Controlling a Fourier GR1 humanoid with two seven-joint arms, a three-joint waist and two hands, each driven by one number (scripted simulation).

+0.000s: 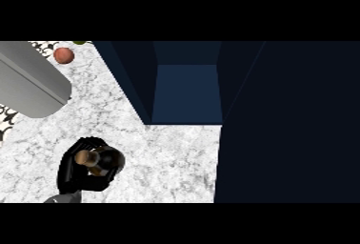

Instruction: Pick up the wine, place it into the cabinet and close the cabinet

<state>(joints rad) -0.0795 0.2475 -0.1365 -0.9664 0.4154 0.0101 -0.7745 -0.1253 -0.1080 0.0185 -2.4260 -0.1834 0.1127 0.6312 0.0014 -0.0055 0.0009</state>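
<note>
Head view shows the left hand [74, 174] low at the left side, over the white marble counter [175, 157]. Its black fingers are curled round the wine bottle [98, 158]. The bottle stands upright and is seen from above, with its brownish top between the fingers. It is still outside the dark blue cabinet [186, 93], which is open, and well apart from the opening. A reddish round fruit [63, 55] lies at the far left.
</note>
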